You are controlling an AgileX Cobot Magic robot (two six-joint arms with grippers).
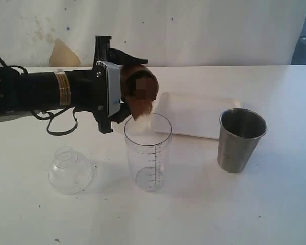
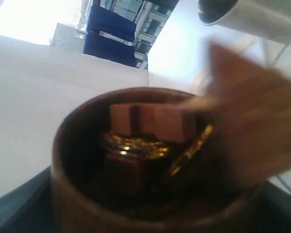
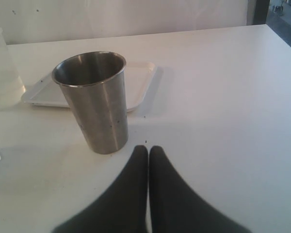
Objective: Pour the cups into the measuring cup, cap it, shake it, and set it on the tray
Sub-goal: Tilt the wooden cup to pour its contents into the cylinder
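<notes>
Two cups (image 1: 141, 89) (image 1: 240, 140), one measuring cup (image 1: 148, 153), one lid (image 1: 70, 171), one tray (image 1: 194, 116).

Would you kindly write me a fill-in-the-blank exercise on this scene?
1. The left tool tilts the wooden cup over the clear ___.
2. The domed lid lies on the ___.
3. The steel tumbler stands upright next to the white ___.
4. The right tool has its jaws ___.
Missing: measuring cup; table; tray; shut.
</notes>
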